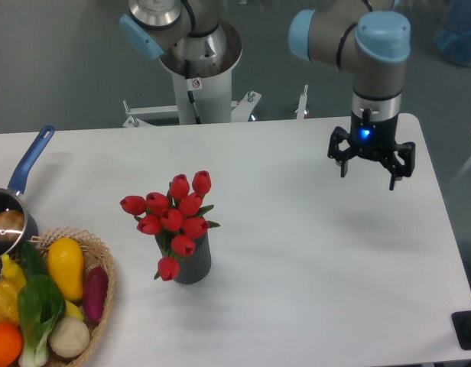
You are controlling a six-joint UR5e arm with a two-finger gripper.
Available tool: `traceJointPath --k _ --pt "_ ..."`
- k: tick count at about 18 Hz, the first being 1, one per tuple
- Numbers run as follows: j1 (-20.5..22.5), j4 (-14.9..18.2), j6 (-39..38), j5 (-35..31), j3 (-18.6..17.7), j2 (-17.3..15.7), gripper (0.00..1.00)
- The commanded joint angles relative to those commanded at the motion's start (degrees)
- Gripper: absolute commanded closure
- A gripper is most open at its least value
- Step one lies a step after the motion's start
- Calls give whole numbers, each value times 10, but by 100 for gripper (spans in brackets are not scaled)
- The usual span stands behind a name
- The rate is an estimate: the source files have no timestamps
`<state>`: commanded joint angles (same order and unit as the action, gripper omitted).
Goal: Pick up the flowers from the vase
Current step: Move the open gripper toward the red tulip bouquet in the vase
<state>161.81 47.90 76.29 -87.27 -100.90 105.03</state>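
Gripper (368, 173) sits in the upper right of the frame, above the white worktop (312, 260), pointing down. Jaws spread wide, nothing between them, blue light lit on the wrist just above. Its faint shadow falls on the worktop below it.

Flowers (173, 216) are left of centre: a bunch of red tulip buds with green leaves, stems down in the vase (193, 262). One bud droops over the vase's left side, hanging near the base. Vase is a short dark grey ribbed cylinder, standing upright on the worktop, lower left of centre. Gripper and flowers are well apart, no contact.

Lower left corner: a wicker basket (104, 290) holding vegetables, incl. a yellow one, a purple one, an orange one and leafy greens. Just above it at the left edge, a metal saucepan (6, 222) with a blue handle angled up and right; something brownish inside, can't tell what.

Arm base (196, 57) is at the top of the frame, behind the far edge of the worktop
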Motion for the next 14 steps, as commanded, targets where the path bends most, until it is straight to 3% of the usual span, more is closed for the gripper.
traceJointPath --k 8,14 --pt "-3 -4 -3 -4 -27 9 0" --pt "-19 -5 -36 89 -67 -4 0"
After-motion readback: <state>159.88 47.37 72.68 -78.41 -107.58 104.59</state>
